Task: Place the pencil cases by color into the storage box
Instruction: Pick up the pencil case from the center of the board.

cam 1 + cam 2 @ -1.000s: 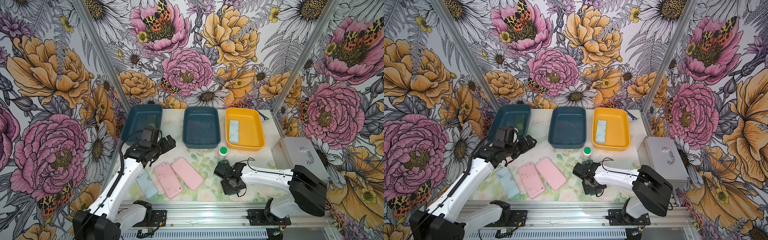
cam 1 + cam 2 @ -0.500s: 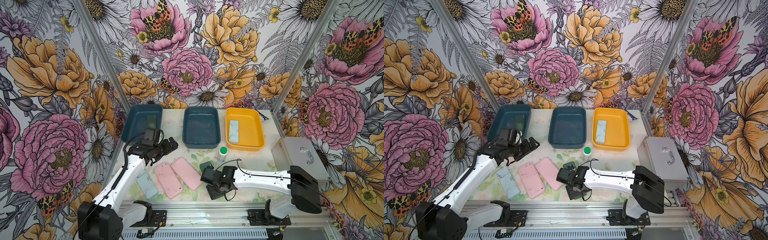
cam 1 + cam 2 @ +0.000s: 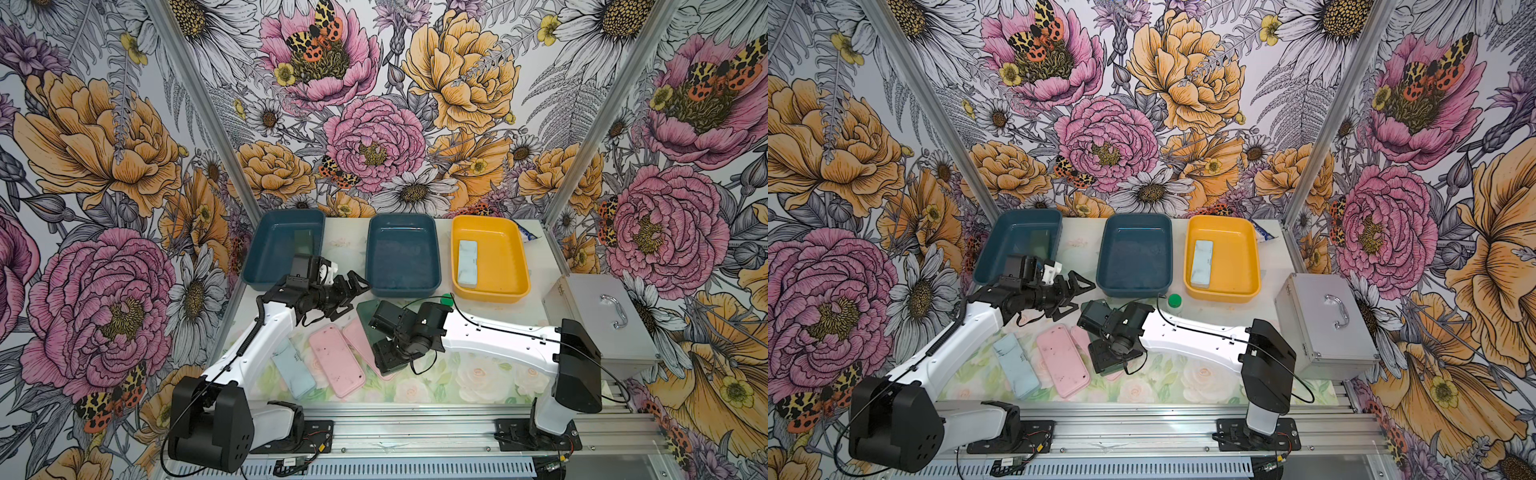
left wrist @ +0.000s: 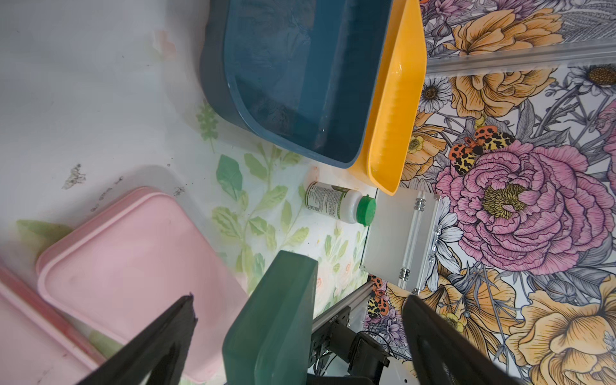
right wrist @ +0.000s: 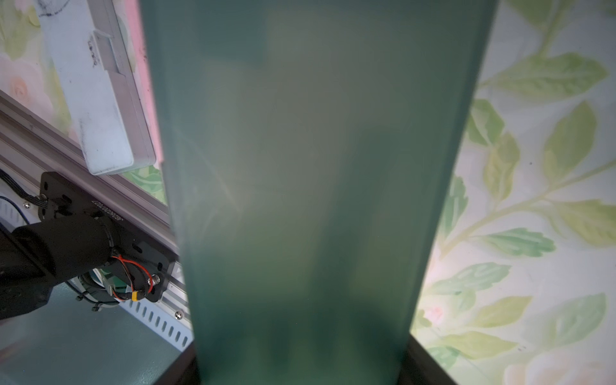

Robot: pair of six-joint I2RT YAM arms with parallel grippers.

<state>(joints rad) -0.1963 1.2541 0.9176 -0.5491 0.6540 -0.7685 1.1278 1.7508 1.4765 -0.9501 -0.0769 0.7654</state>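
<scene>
The right end effector (image 3: 388, 358) is closed partway on the near end of the held dark green pencil case (image 3: 367, 312), with its jaws pressing on the case's two long edges. In the right wrist view this case (image 5: 316, 183) fills the middle of the frame and runs straight away from the end effector. In a top view it slants over the right pink pencil case (image 3: 358, 338), hiding part of it; whether the two touch cannot be told. Its free end points far and left, toward the left end effector (image 3: 353, 300). The left end effector is spread wide and holds nothing. In the left wrist view its two black fingers (image 4: 160, 346) stand either side of the green case's free end, apart from it. Just left of the covered pink case, the left pink pencil case (image 3: 337, 360) lies flat on the counter (image 3: 478, 374). Further left is the near light blue pencil case (image 3: 293, 368), partly under the left arm. Three storage boxes stand in a row along the far side. The left blue storage box (image 3: 286, 212) contains the second dark green pencil case (image 3: 302, 243) by its right wall. The middle blue storage box (image 3: 403, 216) sits beside it. The yellow storage box (image 3: 486, 218) on the right contains the far light blue pencil case (image 3: 467, 262) by its left wall. A small white bottle (image 3: 446, 298) with a green cap stands just near of the gap between the middle and yellow boxes, close behind the right arm. A silver metal case (image 3: 598, 320) sits at the counter's right edge.
</scene>
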